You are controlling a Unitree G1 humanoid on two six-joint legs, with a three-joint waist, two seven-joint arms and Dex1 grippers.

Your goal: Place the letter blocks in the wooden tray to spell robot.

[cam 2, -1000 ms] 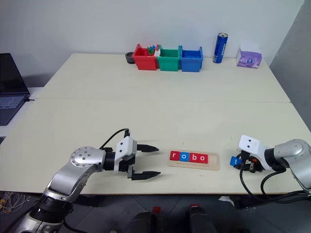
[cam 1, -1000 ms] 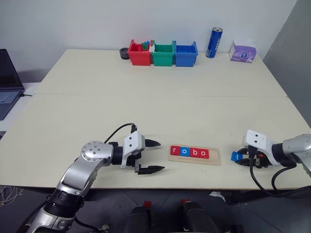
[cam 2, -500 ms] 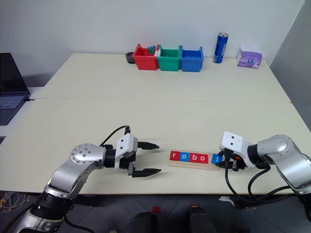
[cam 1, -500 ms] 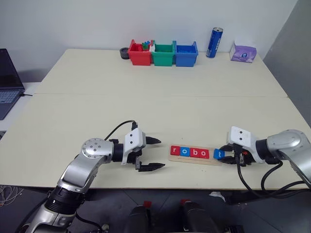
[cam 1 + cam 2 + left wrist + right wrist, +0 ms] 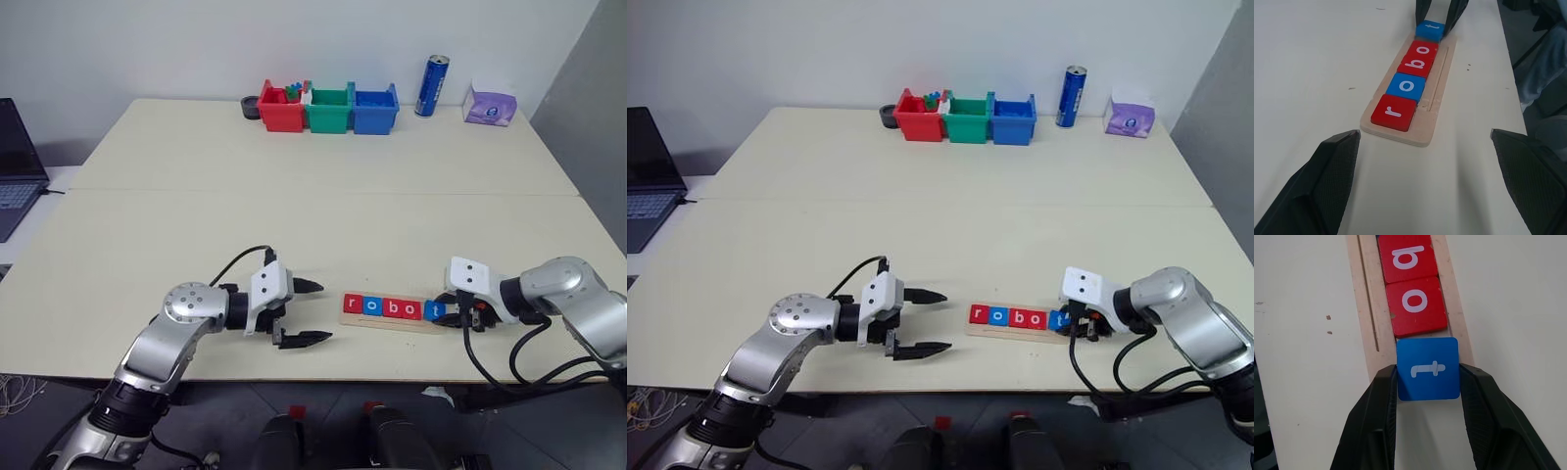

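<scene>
The wooden tray [image 5: 392,325] lies near the table's front edge. In it, from left to right, sit a red r block [image 5: 354,305], a blue o block [image 5: 372,305], a red b block [image 5: 392,307] and a red o block [image 5: 411,309]. My right gripper [image 5: 443,311] is shut on a blue t block [image 5: 1428,368] at the tray's right end, right after the red o [image 5: 1417,306]. Whether the t rests in the groove I cannot tell. My left gripper [image 5: 321,311] hovers open just left of the tray, pointing at it, with nothing between its fingers [image 5: 1327,181].
Red [image 5: 280,110], green [image 5: 328,110] and blue [image 5: 375,110] bins stand in a row at the table's far edge. Right of them are a blue can [image 5: 432,86] and a purple tissue pack [image 5: 489,104]. A laptop [image 5: 18,162] sits off the left side.
My right gripper has carried the blue t block leftward from the table right of the tray to the tray's right end. The left gripper has stayed put.
</scene>
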